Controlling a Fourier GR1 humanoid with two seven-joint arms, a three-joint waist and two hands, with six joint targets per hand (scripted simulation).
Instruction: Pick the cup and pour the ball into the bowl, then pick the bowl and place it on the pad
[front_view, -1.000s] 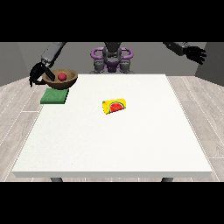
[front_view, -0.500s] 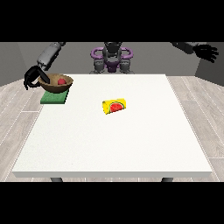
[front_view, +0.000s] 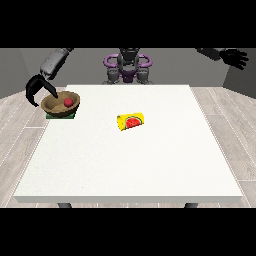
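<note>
On my screen, the bowl (front_view: 61, 104) with the ball (front_view: 68, 102) sits on the pad (front_view: 61, 115), far left; right hand (front_view: 36, 89) curled beside it, left hand (front_view: 235, 56) spread aloft; cup (front_view: 131, 121) lies mid-table (front_view: 150, 165).

A big white table (front_view: 130, 165) fills the middle of the view, its top a plain matte white, its near edge running straight across. Two dark legs peek out beneath that edge. Around it lies a pale wood-plank floor (front_view: 230, 130), with a grey wall (front_view: 90, 65) behind.
</note>
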